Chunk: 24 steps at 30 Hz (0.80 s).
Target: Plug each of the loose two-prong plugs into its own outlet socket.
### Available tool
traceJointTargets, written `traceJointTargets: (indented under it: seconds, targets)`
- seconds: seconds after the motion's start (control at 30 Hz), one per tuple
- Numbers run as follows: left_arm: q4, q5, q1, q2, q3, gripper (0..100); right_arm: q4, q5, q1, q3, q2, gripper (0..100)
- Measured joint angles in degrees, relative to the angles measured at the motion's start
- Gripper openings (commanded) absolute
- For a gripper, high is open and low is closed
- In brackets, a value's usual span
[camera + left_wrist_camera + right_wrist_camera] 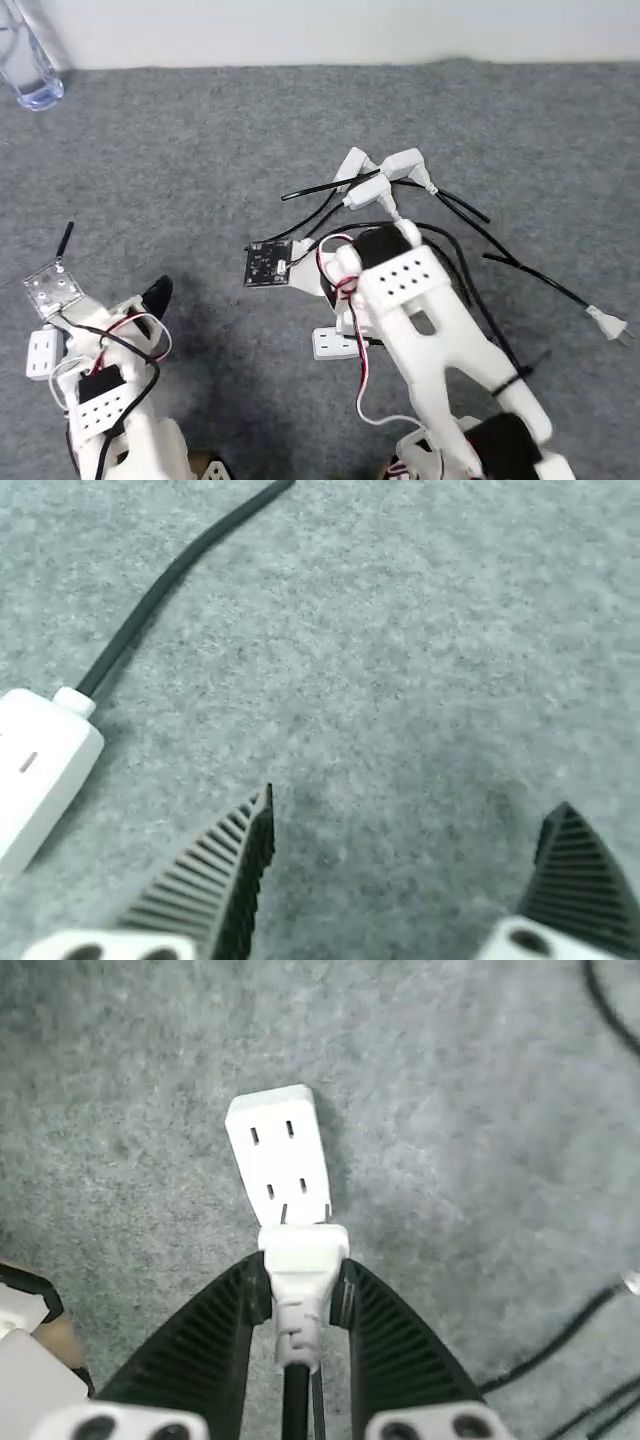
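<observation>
My right gripper (303, 1272) is shut on a white two-prong plug (303, 1248) with a black cord. The plug's prongs stand at the near slots of a white outlet block (278, 1155) lying flat on the grey carpet. From above, that block (332, 343) pokes out beside the right arm, which hides the gripper. My left gripper (410, 812) is open over bare carpet with nothing between its fingers. Off to one side lies another white outlet block (35, 770) with a black cord (170, 575). That block (42, 352) sits by the left arm.
A cluster of white plugs and blocks (377, 175) with tangled black cords lies beyond the right arm. One loose white plug (608, 323) rests at the far right. A clear glass (30, 70) stands at the back left corner.
</observation>
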Motion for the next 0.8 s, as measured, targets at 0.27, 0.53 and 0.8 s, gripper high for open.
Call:
traceJointTargets:
  seconds: [0.27, 0.53, 0.8]
  targets:
    - [0.00, 0.00, -0.26, 0.00, 0.00, 39, -0.09, 3.52, -1.14, 0.00, 2.73, 0.8]
    - [0.00, 0.00, -0.26, 0.00, 0.00, 39, -1.41, 4.84, -5.89, 0.00, 3.43, 0.8]
    - [0.00, 0.00, -0.18, 0.00, 0.00, 39, -2.81, 4.13, -9.05, 0.00, 4.04, 0.8]
